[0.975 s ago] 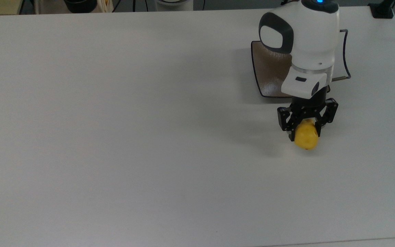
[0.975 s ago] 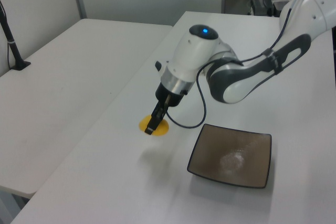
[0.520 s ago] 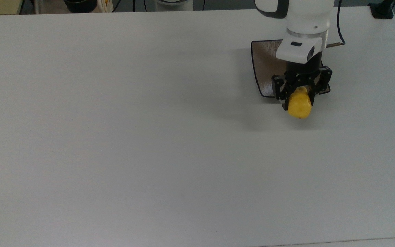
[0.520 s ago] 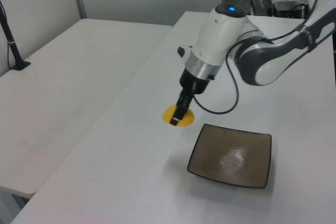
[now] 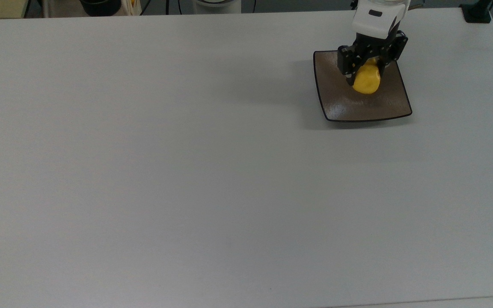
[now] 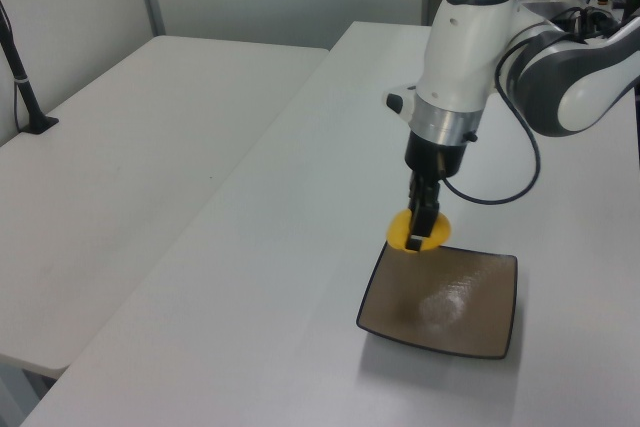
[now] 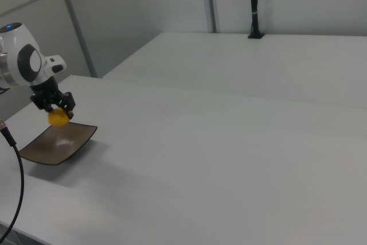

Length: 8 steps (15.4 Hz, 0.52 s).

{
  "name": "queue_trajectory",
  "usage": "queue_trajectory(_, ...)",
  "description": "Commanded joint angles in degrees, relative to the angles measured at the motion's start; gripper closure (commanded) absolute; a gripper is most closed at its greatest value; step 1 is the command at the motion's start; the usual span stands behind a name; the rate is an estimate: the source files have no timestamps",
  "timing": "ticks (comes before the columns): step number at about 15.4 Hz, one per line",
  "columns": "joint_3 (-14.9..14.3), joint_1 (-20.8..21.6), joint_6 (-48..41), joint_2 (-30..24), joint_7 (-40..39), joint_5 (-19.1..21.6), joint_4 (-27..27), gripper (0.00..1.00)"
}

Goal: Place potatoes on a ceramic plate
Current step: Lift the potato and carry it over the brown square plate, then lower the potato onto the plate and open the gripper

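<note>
One potato [image 5: 366, 82], clamped in claw [image 5: 368, 72], now hangs over the plate [image 5: 345, 105], above its far part in the top view. A second ago it was off the plate over bare worktop [image 5: 186, 171], nearer the camera. Plate unmoved.

A bright yellow potato [image 5: 366, 82] against a glossy brown plate [image 5: 379, 107] edged with a thin dark rim, its surface faintly brushed and catching a pale sheen; the pincer [image 5: 365, 72] is black, the arm [image 6: 470, 57] above it white with dark grey panels and a small blue light; the worktop [image 5: 165, 171] is plain pale grey
</note>
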Motion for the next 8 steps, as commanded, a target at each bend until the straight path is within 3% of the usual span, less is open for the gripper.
queue_trajectory(1,1.1,-0.1,-1.5,-0.4,-2.9,1.5,-2.2,0.51)
queue_trajectory(3,1.1,-0.1,-1.5,2.4,-3.7,1.5,-0.8,0.45)
queue_trajectory(4,1.1,-0.1,-1.5,3.1,-3.8,1.4,-0.5,0.32)
queue_trajectory(5,1.1,-0.1,-1.5,3.2,-3.9,1.4,-0.5,0.07)
queue_trajectory(6,1.1,-0.1,-1.6,3.1,-4.5,1.4,-0.5,0.0)
queue_trajectory(8,1.1,-0.2,-1.7,2.8,-5.0,1.4,-0.3,0.0)
